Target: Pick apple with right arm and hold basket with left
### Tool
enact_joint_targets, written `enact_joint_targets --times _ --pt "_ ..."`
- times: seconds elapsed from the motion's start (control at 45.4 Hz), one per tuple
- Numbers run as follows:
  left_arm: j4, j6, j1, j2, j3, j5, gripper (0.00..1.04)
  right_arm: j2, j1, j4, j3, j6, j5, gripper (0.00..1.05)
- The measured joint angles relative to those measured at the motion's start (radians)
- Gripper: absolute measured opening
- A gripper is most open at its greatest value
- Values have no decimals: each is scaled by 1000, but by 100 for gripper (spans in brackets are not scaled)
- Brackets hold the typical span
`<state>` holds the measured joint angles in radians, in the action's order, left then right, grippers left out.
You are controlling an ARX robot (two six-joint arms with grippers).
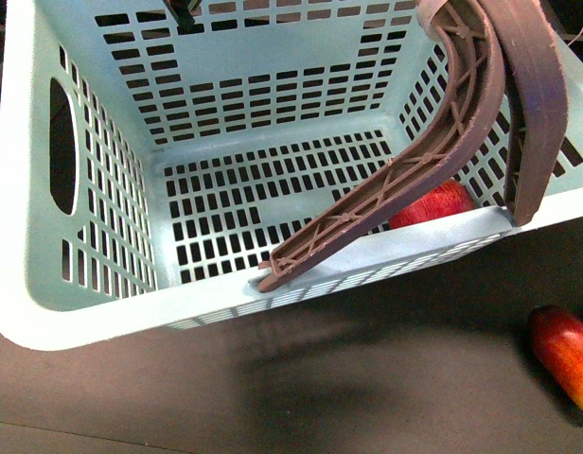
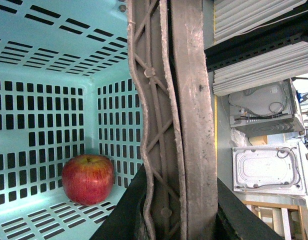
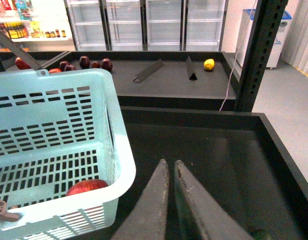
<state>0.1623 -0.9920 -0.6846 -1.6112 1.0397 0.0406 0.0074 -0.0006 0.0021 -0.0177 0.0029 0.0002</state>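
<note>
The turquoise basket fills most of the front view, tilted, my left gripper's brownish-mauve fingers at the right. The red apple lies on the basket floor in a corner, partly hidden behind a finger of my left gripper; it also shows in the left wrist view and in the right wrist view. My left gripper is shut on the basket's rim. My right gripper is shut and empty, above the dark bin beside the basket.
An oval red-and-yellow fruit lies on the dark surface outside the basket at the right. A dark upright post stands behind the bin. A far shelf holds several dark red fruits and a yellow one.
</note>
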Motion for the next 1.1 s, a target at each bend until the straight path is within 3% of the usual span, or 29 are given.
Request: enact_joint_targets --times 0.484,0.528,0.638,0.726,0.902,1.1 --pt "0 0 0 0 0 0 19 0 0 0 0 0 0 97" --pt "-31 -19 -10 -5 13 68 19 0 0 0 0 0 0 96" --pt "-165 -177 -29 -27 74 371 19 -1 0 0 0 0 -1 96" --pt "-179 -296 -13 -35 83 501 19 -1 0 0 0 0 0 96" --pt "-165 -367 73 -39 93 562 19 -2 0 -1 0 0 0 96" --pt "-151 -428 204 -76 102 502 19 -2 0 -1 0 0 -1 96"
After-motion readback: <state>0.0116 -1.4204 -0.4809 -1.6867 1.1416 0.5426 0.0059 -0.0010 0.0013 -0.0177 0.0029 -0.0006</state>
